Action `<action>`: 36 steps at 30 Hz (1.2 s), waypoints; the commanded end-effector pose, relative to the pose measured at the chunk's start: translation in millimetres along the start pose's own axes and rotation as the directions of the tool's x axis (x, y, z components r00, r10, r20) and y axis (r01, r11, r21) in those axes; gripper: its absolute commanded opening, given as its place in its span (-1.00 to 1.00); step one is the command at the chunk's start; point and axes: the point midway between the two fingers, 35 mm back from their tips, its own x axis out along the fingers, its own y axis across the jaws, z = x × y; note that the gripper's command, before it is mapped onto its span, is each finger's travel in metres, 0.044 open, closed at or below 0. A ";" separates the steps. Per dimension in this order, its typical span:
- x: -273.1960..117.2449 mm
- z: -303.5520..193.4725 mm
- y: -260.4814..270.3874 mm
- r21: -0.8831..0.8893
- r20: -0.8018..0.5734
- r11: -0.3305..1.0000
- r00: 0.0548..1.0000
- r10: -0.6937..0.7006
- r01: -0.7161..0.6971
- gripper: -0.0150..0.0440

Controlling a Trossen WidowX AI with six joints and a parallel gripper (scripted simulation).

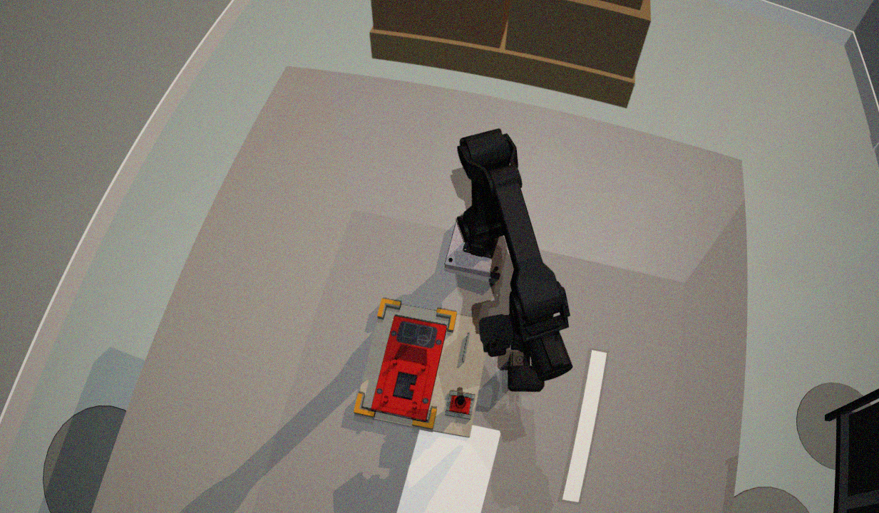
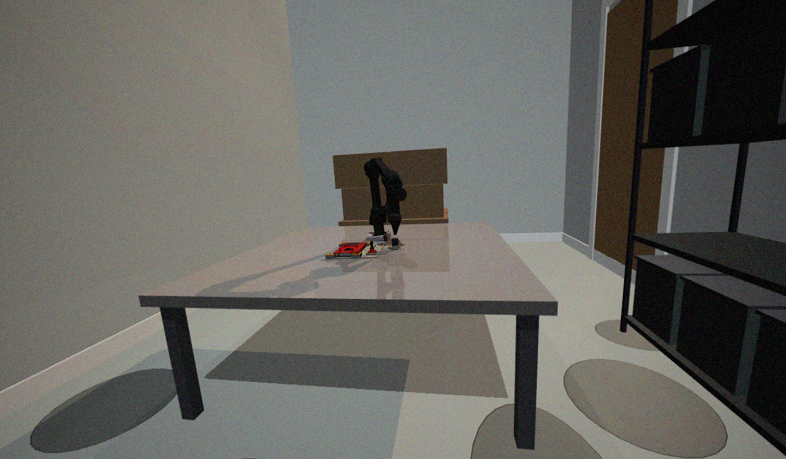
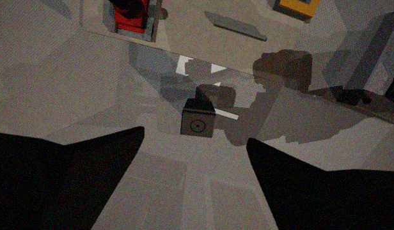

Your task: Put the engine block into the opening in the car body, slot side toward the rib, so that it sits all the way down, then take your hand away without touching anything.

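Observation:
The dark engine block (image 1: 517,359) (image 2: 394,242) (image 3: 197,122) stands on the table just right of the base plate. A face with a ring mark shows in the wrist view. Its slot cannot be made out. My gripper (image 2: 395,233) (image 3: 196,137) is open and empty, a little above the block, with a fingertip to each side of it in the wrist view. In the top view the arm hides the fingertips. The red car body (image 1: 398,408) (image 2: 358,245) lies flat between yellow corners. Its dark opening (image 1: 402,385) is unfilled, with a red rib on its right side.
A red part with a black knob (image 1: 460,402) (image 2: 372,250) sits in a grey holder on the base plate (image 1: 451,379) (image 3: 184,35). A thin grey piece (image 1: 463,349) (image 3: 240,28) lies behind it. A yellow corner (image 1: 447,318) (image 3: 300,7) stands nearby. The arm's base (image 1: 468,262) is behind the plate.

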 end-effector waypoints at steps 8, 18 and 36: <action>17.7 0.9 -0.1 0.003 0.007 1.000 1.000 -0.005 0.005 1.00; 33.9 0.8 0.4 0.003 0.007 1.000 1.000 -0.005 0.005 1.00; 62.4 1.5 -1.0 0.003 0.007 1.000 1.000 -0.005 0.005 1.00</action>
